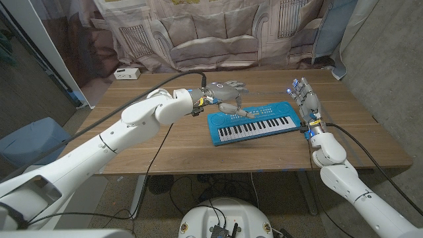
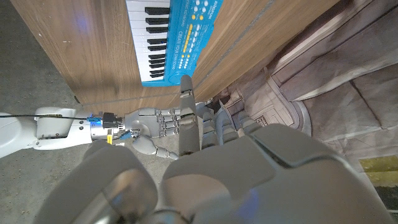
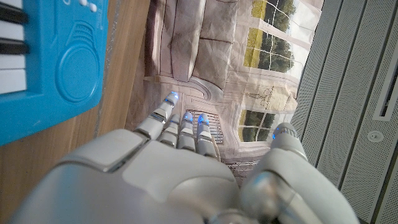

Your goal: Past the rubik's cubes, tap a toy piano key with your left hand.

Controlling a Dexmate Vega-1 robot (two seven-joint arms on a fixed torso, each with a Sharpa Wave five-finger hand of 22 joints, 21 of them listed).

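Head view: left hand [image 1: 228, 92] fingers [image 1: 239, 86] spread, empty, seemingly just above toy piano [image 1: 254, 122].

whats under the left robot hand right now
The left robot hand hovers over the far left corner of the blue toy piano. That corner's panel is mostly visible beneath it; whether a finger touches is unclear.

Lab-like test room: printed living-room backdrop [image 1: 218, 33], grey perforated wall panels [image 3: 348, 81].

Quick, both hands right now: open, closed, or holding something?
Left hand: open, holding nothing, above the far left end of the blue toy piano.
Right hand: open, holding nothing, beside the piano's right end.
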